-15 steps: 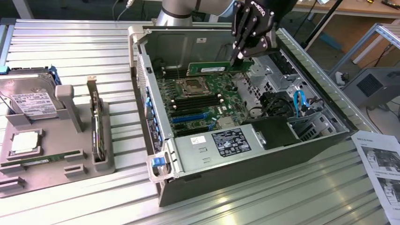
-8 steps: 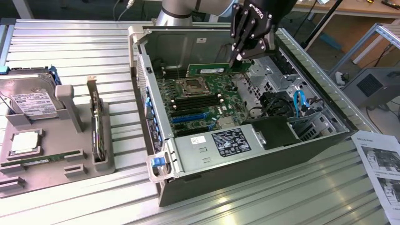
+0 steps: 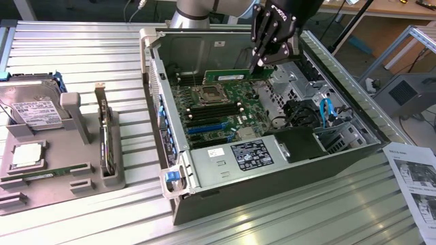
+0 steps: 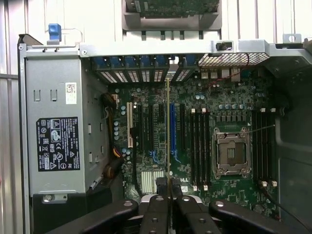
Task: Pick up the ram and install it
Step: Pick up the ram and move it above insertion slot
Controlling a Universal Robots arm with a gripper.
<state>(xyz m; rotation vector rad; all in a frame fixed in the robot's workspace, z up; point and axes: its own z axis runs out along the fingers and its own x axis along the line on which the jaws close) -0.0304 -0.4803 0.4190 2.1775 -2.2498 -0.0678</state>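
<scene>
My gripper (image 3: 254, 65) hangs inside the open computer case (image 3: 354, 153), shut on the ram (image 3: 233, 76). The ram is a long green stick held on edge, level, above the back part of the motherboard (image 3: 235, 104). It sits a little above and behind the CPU socket (image 3: 207, 94) and the black memory slots (image 3: 212, 110). In the wrist view the ram (image 4: 168, 126) runs edge-on as a thin line out from the gripper (image 4: 168, 189). Memory slots (image 4: 198, 146) lie beside that line, and more slots (image 4: 263, 146) flank the CPU socket (image 4: 230, 152).
The power supply (image 3: 250, 153) fills the case's near end. Drive cages and blue cables (image 3: 325, 109) crowd the exterior view's right side. A grey fixture (image 3: 95, 184) at the left holds a hard drive (image 3: 30, 104), a silver processor (image 3: 26, 154) and another green stick (image 3: 38, 177). Papers (image 3: 417, 178) lie at the right.
</scene>
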